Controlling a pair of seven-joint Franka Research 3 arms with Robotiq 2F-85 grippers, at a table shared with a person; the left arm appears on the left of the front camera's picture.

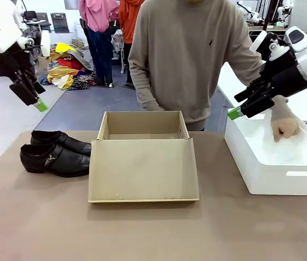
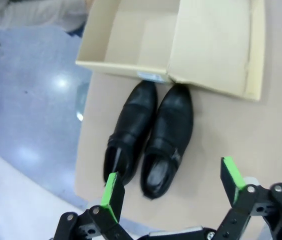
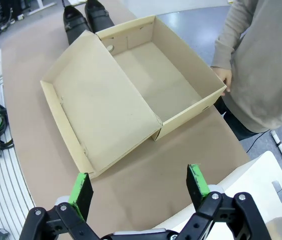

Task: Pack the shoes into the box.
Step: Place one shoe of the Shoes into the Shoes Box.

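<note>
Table (image 1: 142, 234) first, brown and broad, with a person (image 1: 191, 54) standing at its twelve o'clock edge. At three o'clock sits a white container (image 1: 268, 174), its right end cut off by the frame. Dead centre lies the box (image 1: 142, 171), tray toward the person and hinged lid folded flat toward the robot. By the look of it, that leaves the mouth free for loading from above. In the right wrist view the inside looks like bare cardboard.

The shoes (image 1: 55, 152) wait at nine o'clock of the box, side by side on the table with their toes toward it, so nothing is packed yet. In the left wrist view the toes come right up to the box corner, though whether they touch it is hard to say. In the front view the farther shoe is half hidden behind the nearer one.

The left gripper (image 2: 171, 187) hangs high above the pair with its pads spread wide and empty, likely lined up for a descent. The right gripper (image 3: 140, 189) is parted just as wide and holds nothing, poised by the white container at the box's three o'clock.

One hand (image 3: 223, 77) rests at the tray's far corner, perhaps steadying it. The other hand (image 1: 283, 126) lies in the white container, and what it does there cannot be made out.
</note>
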